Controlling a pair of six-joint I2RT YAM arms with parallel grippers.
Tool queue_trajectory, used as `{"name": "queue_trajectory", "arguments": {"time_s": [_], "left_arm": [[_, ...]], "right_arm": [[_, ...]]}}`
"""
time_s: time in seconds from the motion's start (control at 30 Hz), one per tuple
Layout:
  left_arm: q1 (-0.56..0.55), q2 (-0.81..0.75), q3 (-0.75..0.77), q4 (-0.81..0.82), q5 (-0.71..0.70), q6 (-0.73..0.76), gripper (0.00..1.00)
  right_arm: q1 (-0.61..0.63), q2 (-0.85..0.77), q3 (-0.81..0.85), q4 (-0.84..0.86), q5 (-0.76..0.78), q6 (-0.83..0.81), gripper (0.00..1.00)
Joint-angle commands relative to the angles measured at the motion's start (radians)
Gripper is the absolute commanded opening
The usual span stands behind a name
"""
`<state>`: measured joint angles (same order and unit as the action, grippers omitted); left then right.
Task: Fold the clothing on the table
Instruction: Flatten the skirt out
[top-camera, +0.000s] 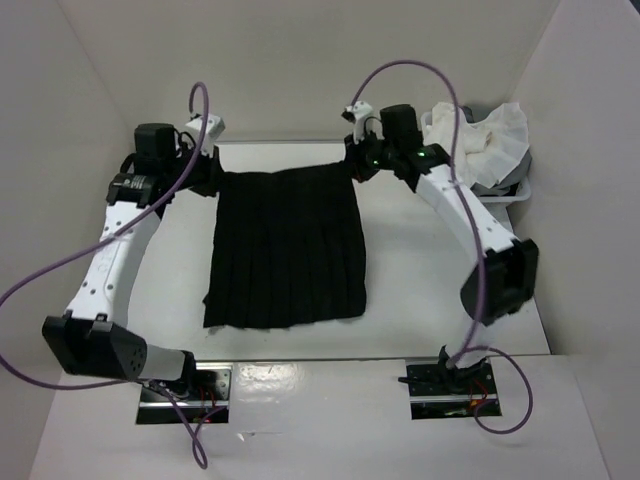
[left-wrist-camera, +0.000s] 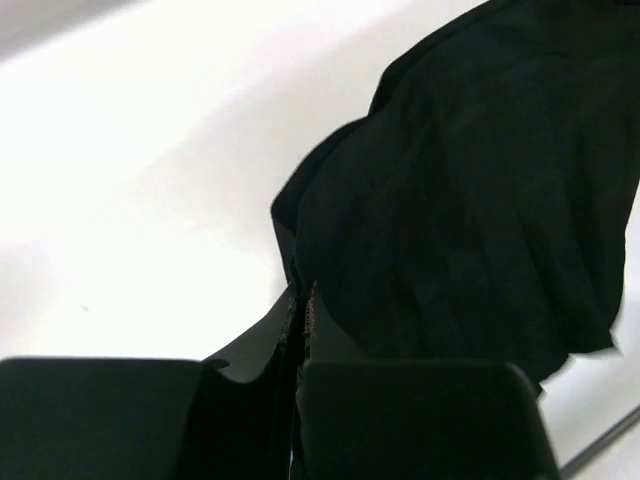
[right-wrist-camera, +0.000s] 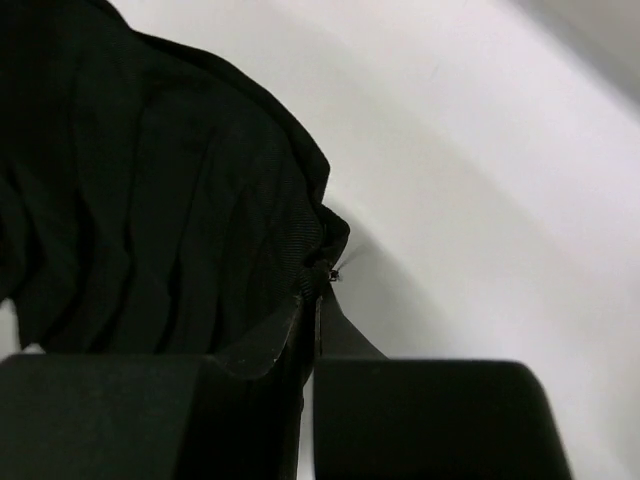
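Observation:
The clothing (top-camera: 287, 250), a black pleated skirt, hangs spread over the white table (top-camera: 420, 290), its waistband at the far edge and its wider hem toward the arm bases. My left gripper (top-camera: 212, 176) is shut on the skirt's far left waistband corner; the left wrist view shows its jaws (left-wrist-camera: 302, 300) pinched on the black fabric (left-wrist-camera: 470, 200). At the far right waistband corner my right gripper (top-camera: 352, 166) is shut as well, and in the right wrist view its tips (right-wrist-camera: 318, 290) clamp the ribbed waistband edge (right-wrist-camera: 310, 235). Both corners look lifted well off the table.
A white basket (top-camera: 505, 185) holding white and grey cloths (top-camera: 485, 140) stands at the back right, close behind the right arm. White walls enclose the table on the far, left and right sides. Purple cables loop over both arms.

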<state>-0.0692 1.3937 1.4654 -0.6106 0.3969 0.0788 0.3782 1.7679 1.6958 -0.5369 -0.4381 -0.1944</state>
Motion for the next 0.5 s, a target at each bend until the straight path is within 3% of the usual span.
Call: {"name": "queue_trajectory", "arguments": {"time_s": [0.0, 0.27, 0.47], "left_arm": [[-0.018, -0.096, 0.039, -0.002, -0.032, 0.027, 0.0], [-0.038, -0.306, 0.029, 0.066, -0.032, 0.047, 0.0], [-0.038, -0.375, 0.042, 0.066, -0.021, 0.056, 0.0]], "right_arm": [[0.022, -0.139, -0.048, 0.042, 0.142, -0.011, 0.0], [0.022, -0.375, -0.099, 0.041, 0.277, -0.054, 0.0], [0.022, -0.47, -0.133, 0.051, 0.311, -0.054, 0.0]]}}
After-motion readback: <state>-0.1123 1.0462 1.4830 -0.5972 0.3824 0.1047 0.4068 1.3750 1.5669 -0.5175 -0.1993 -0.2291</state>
